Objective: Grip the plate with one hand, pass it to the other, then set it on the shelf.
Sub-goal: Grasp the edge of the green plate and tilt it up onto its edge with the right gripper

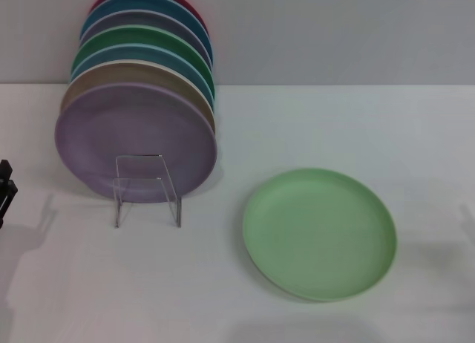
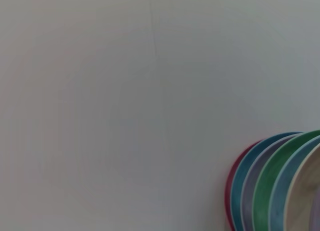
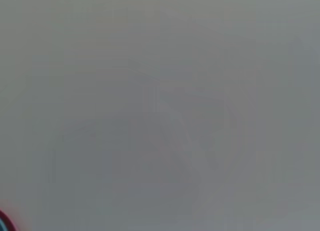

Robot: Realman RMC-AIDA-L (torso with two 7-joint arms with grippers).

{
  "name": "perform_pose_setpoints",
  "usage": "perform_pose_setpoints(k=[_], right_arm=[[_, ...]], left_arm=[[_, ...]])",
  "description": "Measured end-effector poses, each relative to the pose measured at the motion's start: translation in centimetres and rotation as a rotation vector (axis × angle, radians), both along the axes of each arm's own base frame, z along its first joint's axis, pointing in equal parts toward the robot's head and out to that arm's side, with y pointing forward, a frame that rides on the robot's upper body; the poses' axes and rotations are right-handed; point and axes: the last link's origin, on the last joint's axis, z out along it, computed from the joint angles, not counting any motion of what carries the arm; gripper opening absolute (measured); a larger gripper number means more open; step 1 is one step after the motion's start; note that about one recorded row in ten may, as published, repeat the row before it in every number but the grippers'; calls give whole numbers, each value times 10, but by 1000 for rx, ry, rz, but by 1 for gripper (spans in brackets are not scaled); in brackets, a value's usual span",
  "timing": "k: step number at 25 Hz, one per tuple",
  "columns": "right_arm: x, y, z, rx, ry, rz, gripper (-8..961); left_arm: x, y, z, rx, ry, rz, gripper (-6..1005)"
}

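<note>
Head view: shelf (image 1: 147, 188) holds upright plates (image 1: 136, 141); mint plate (image 1: 319, 233) alongside.

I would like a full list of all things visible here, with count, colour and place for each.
plate: one, pale mint green, flat on the table, right of the rack.
rack: one, clear, on the table left of centre, propping the standing plates.
standing plates: seven in a row; lilac in front, then tan, light blue, green, grey-purple, blue, red at back.
table: one, white.
wall: grey, behind the table.
left claw: one, black, at the left edge of the head view, only partly seen.
right claw: not seen.
</note>
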Motion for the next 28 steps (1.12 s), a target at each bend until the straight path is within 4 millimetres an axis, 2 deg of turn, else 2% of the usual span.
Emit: perform_pose_setpoints(k=[4, 7, 10, 11, 12, 13, 15, 16, 17, 19, 21, 22, 26, 28], right_arm=[[-4, -2, -2, -8, 11, 30, 826], [-12, 1, 1, -49, 82, 95, 823], [-21, 15, 15, -108, 165, 170, 819], [-29, 30, 26, -185, 187, 204, 818], [-29, 30, 26, -185, 187, 204, 817], [-33, 41, 32, -243, 184, 200, 816], [-42, 62, 42, -354, 172, 153, 814], [-48, 82, 45, -472, 165, 63, 812], [-48, 82, 45, -472, 165, 63, 811], [-61, 99, 49, -576, 155, -4, 809], [-83, 119, 49, -721, 136, -107, 807], [-83, 119, 49, -721, 136, -107, 806], [-111, 139, 42, -904, -14, -315, 801], [-113, 142, 40, -928, -51, -360, 799]], left_arm=[[0, 0, 0, 2, -10, -1, 799], [2, 1, 0, 2, -14, -7, 797], [4, 5, -1, -3, -14, -10, 796], [4, 7, -1, -5, -13, -10, 795], [5, 8, -2, -7, -13, -11, 795], [5, 9, -2, -8, -15, -11, 794], [5, 9, -1, -4, -18, -10, 793], [6, 10, -1, 0, -21, -11, 793], [6, 10, -1, 0, -21, -11, 792], [7, 11, 0, 3, -24, -14, 791], [8, 12, 0, 7, -27, -17, 790], [8, 12, 0, 7, -27, -17, 790], [9, 13, 0, 9, -28, -22, 788], [9, 14, 0, 9, -28, -22, 787]])
